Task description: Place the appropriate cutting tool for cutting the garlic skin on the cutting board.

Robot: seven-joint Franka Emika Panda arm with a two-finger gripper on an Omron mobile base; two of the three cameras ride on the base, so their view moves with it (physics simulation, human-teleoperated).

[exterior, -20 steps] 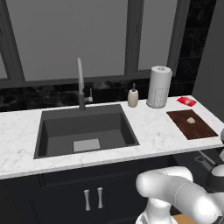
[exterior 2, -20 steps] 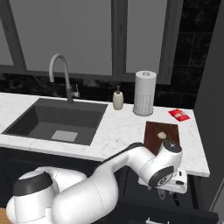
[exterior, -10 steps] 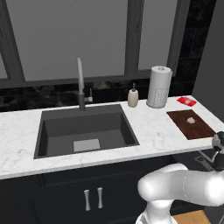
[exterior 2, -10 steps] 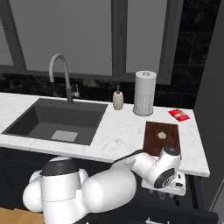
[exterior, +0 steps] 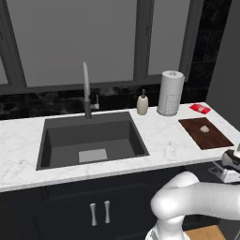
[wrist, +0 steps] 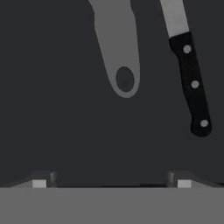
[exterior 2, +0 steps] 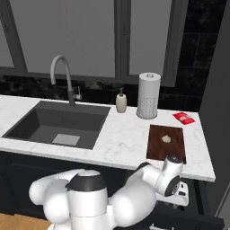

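A knife [wrist: 192,83] with a black riveted handle and a steel blade lies on a dark drawer floor, up and to the right of my gripper [wrist: 111,181]. The gripper is open, with nothing between its fingertips [wrist: 41,181]. The gripper [exterior 2: 179,188] hangs below the counter's front edge, under the dark reddish-brown cutting board [exterior 2: 157,148], and it shows at the right edge of the left base view [exterior: 230,165]. The small pale garlic [exterior 2: 166,139] rests on the board [exterior: 213,138], where the garlic [exterior: 205,127] sits near the middle.
A grey utensil handle [wrist: 118,48] with a hole lies left of the knife. On the counter stand a paper-towel roll [exterior 2: 148,95], a soap bottle [exterior 2: 121,102] and a small red flat item [exterior 2: 183,117]. The sink [exterior 2: 63,123] with its tap [exterior 2: 63,78] is to the left.
The arm's elbow and body have swung to the right in front of the cabinets, while the hand stays below the counter edge under the board. The jaws remain open.
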